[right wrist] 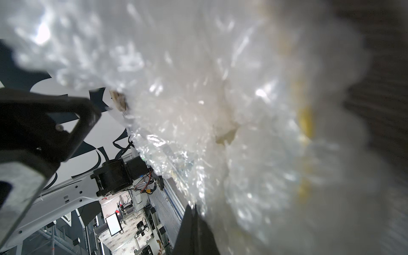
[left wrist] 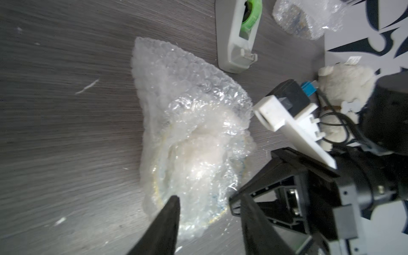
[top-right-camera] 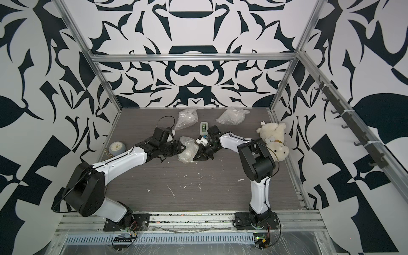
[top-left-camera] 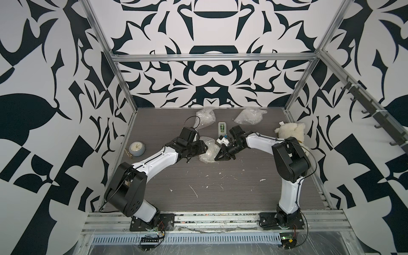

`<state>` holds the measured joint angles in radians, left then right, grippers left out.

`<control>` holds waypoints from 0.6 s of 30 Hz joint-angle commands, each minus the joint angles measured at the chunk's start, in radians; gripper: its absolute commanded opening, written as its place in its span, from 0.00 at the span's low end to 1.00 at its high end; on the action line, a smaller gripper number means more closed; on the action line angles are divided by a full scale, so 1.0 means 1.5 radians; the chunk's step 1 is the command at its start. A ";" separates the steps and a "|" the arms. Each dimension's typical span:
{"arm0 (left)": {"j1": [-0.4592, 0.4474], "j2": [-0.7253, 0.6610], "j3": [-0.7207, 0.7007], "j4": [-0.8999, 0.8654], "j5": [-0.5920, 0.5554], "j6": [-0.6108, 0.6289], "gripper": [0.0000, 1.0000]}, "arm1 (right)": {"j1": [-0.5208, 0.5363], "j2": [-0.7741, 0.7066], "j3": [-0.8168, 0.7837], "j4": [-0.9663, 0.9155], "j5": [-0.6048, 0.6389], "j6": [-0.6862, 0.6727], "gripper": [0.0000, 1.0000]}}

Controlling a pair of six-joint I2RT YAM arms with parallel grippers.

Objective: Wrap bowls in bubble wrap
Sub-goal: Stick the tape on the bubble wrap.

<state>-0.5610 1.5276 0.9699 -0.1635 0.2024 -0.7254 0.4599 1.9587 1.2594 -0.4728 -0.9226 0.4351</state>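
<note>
A crumpled bundle of bubble wrap (top-left-camera: 207, 153) (top-right-camera: 187, 153) (left wrist: 194, 123) lies mid-table between my two grippers. Through it I make out one bowl as a yellow-and-blue rim (left wrist: 217, 215) and yellow streaks (right wrist: 305, 121). My left gripper (left wrist: 209, 196) (top-left-camera: 206, 146) is open, its jaws apart over the bundle's near edge; one finger overlaps the wrap, the other stands clear of it. My right gripper (right wrist: 192, 208) (top-left-camera: 217, 158) is shut, its tips against the opposite edge of the wrap. Whether film is pinched there I cannot tell.
Two more whitish bubble wrap bundles (top-left-camera: 205, 118) (top-left-camera: 249, 116) sit at the back edge. A grey tape dispenser with green tape (top-left-camera: 221, 129) (left wrist: 240, 33) stands just behind the grippers. A pale alarm clock (top-left-camera: 136, 149) is at the left, a cream teddy bear (top-left-camera: 291, 132) at the right.
</note>
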 commanded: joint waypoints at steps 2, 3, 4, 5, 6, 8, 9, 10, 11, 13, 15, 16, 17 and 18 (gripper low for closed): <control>-0.001 0.028 0.000 0.068 0.080 -0.043 0.31 | 0.003 0.003 0.013 -0.005 0.020 0.000 0.00; -0.003 0.034 0.005 0.075 0.088 -0.046 0.28 | 0.003 0.003 0.013 -0.005 0.020 -0.001 0.00; -0.006 0.041 0.010 0.078 0.093 -0.049 0.25 | 0.003 0.002 0.013 -0.005 0.022 0.000 0.00; -0.009 0.048 0.014 0.081 0.099 -0.052 0.22 | 0.003 0.002 0.014 -0.004 0.023 0.000 0.00; -0.011 0.052 0.017 0.086 0.106 -0.055 0.21 | 0.003 0.002 0.015 -0.005 0.022 0.000 0.00; -0.015 0.060 0.022 0.094 0.110 -0.059 0.17 | 0.003 0.001 0.015 -0.005 0.023 0.000 0.00; -0.016 0.061 0.022 0.097 0.112 -0.062 0.16 | 0.003 0.002 0.015 -0.004 0.023 0.000 0.00; -0.017 0.065 0.022 0.104 0.117 -0.066 0.15 | 0.003 0.003 0.015 -0.004 0.023 0.000 0.00; -0.017 0.068 0.022 0.111 0.124 -0.070 0.15 | 0.004 0.004 0.016 -0.004 0.022 0.000 0.00; -0.017 0.076 0.022 0.124 0.128 -0.075 0.14 | 0.003 0.006 0.017 -0.003 0.022 0.001 0.00; -0.017 0.089 0.030 0.134 0.135 -0.079 0.13 | 0.003 0.006 0.017 -0.003 0.022 0.001 0.00; -0.018 0.095 0.033 0.135 0.136 -0.079 0.13 | 0.003 0.007 0.016 -0.002 0.022 0.001 0.00; -0.018 0.103 0.036 0.137 0.136 -0.079 0.13 | 0.003 0.006 0.016 -0.001 0.022 0.001 0.00; -0.018 0.110 0.036 0.139 0.135 -0.079 0.12 | 0.003 0.006 0.016 -0.002 0.022 0.001 0.00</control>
<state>-0.5850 1.6611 0.9913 0.0093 0.3817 -0.8379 0.4599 1.9587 1.2594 -0.4725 -0.9203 0.4385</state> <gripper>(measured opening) 0.125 0.045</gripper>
